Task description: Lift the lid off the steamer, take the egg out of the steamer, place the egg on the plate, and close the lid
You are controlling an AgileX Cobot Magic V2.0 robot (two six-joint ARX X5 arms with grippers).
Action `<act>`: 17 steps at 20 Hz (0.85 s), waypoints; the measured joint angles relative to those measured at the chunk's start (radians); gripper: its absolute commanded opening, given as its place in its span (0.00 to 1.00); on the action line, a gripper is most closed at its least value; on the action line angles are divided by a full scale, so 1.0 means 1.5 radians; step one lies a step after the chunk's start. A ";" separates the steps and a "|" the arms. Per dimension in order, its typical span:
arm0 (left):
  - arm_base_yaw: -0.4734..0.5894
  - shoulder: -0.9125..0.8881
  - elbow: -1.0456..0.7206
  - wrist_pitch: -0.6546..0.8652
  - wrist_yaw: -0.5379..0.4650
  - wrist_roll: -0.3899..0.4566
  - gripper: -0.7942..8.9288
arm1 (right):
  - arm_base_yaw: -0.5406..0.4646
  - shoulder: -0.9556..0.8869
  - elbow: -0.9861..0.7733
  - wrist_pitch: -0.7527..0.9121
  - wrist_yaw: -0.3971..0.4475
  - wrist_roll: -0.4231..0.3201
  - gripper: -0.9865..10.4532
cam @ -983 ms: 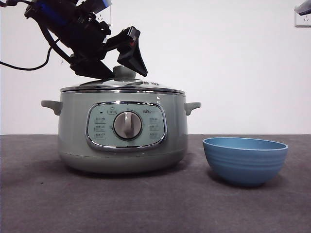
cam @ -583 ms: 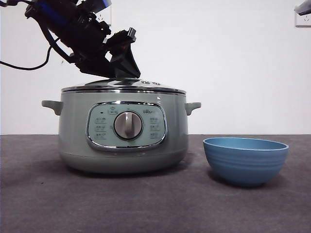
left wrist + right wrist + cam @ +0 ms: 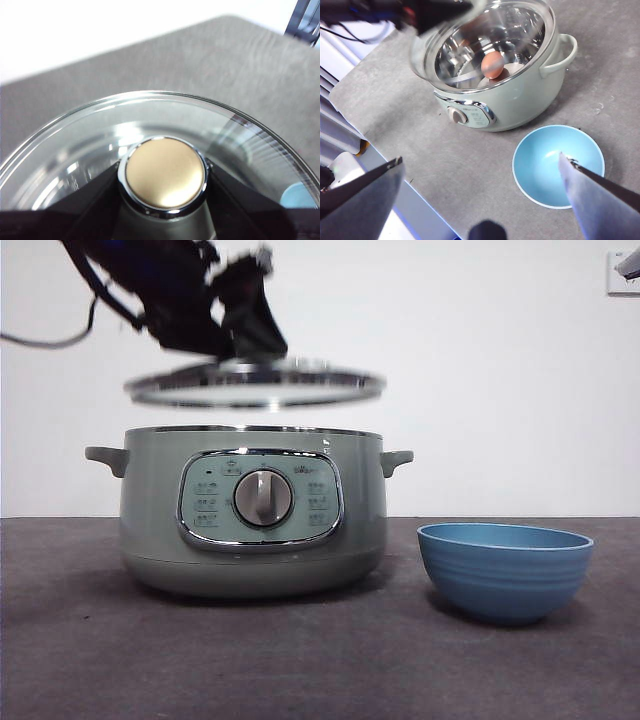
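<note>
Grey table (image 3: 320, 660), left pincer (image 3: 164, 200) holding lid (image 3: 255, 385) above steamer (image 3: 250, 510)

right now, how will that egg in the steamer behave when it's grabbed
The egg looks smooth and rounded, so it may slip or roll between fingers. It is likely fragile, so a gentle squeeze seems wise. It sits deep in the steamer, calling for a reach from above.
</note>
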 measured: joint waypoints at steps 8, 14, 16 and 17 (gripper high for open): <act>0.000 -0.184 0.000 -0.111 -0.003 -0.010 0.07 | 0.011 0.023 0.000 0.100 0.000 0.038 0.58; 0.000 -0.389 0.000 -0.313 -0.084 -0.012 0.07 | 0.129 0.144 0.035 0.220 0.079 0.098 0.58; 0.000 -0.444 0.000 -0.375 -0.109 -0.012 0.07 | 0.189 0.216 0.084 0.224 0.146 0.099 0.58; 0.000 -0.466 0.000 -0.401 -0.121 -0.013 0.07 | 0.217 0.257 0.114 0.225 0.173 0.098 0.58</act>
